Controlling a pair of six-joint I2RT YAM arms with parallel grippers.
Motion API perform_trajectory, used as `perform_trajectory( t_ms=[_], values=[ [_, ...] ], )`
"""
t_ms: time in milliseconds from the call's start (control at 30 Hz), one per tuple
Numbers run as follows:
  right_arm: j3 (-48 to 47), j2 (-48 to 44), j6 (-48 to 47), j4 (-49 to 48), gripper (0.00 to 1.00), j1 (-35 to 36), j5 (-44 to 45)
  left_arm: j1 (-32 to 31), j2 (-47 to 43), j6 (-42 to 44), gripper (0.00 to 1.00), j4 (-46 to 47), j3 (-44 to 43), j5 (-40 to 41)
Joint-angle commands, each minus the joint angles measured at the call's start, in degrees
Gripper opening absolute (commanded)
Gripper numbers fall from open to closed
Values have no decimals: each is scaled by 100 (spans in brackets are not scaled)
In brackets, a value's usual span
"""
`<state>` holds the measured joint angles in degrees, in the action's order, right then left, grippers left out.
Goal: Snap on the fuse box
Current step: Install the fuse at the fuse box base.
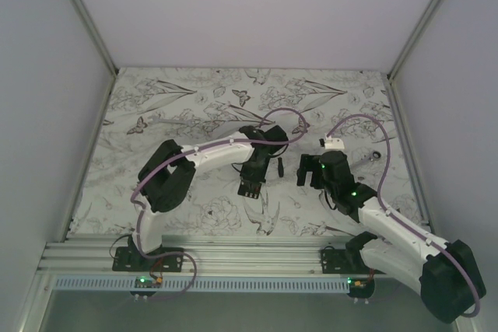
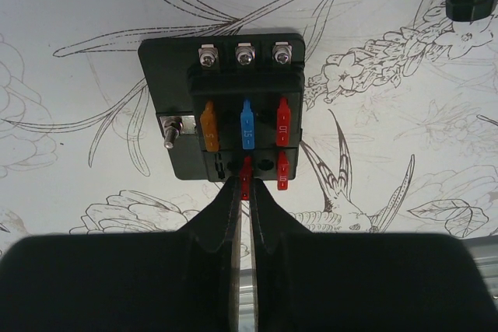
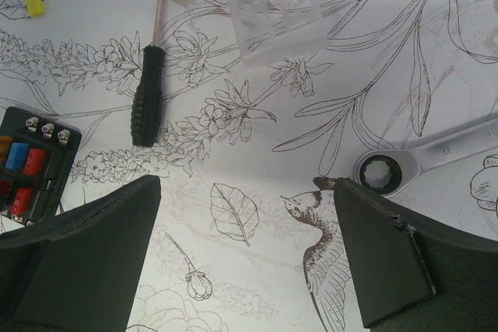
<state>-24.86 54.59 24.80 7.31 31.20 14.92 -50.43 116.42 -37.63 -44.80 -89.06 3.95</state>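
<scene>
The fuse box (image 2: pixel 167 75) lies flat on the flower-printed table, a black block with three screws, a metal stud and orange, blue and red fuses in its slots. It also shows in the top view (image 1: pixel 249 189) and at the left edge of the right wrist view (image 3: pixel 31 165). My left gripper (image 2: pixel 245 189) is shut on a small red fuse (image 2: pixel 246 170) at the box's near row, middle slot. My right gripper (image 3: pixel 247 184) is open and empty, above bare table to the right of the box (image 1: pixel 310 170).
A clear plastic cover (image 3: pixel 278 17) lies beyond the right gripper. A black-handled screwdriver (image 3: pixel 148 103) lies between the box and the cover. A ratchet wrench (image 3: pixel 420 157) is at the right. A loose yellow fuse (image 3: pixel 33 3) lies far left.
</scene>
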Motion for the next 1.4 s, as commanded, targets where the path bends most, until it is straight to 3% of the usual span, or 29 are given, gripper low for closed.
perform_trajectory(
  t_ms=[0,300,500,867,1367],
  values=[
    [-102,42,-14,-81,99,-53,0,36,191,69,0,-190,187,57],
    [-82,-18,-11,-72,100,-53,2,108,43,-10,0,-226,386,465],
    [-87,-15,-5,-72,100,-57,0,-167,175,-49,0,-227,264,879],
    [-73,-27,-10,-72,99,-53,-15,-131,629,74,0,-249,66,425],
    [-64,-40,-13,-86,99,-53,-50,-122,487,20,0,-247,75,385]
  ],
)
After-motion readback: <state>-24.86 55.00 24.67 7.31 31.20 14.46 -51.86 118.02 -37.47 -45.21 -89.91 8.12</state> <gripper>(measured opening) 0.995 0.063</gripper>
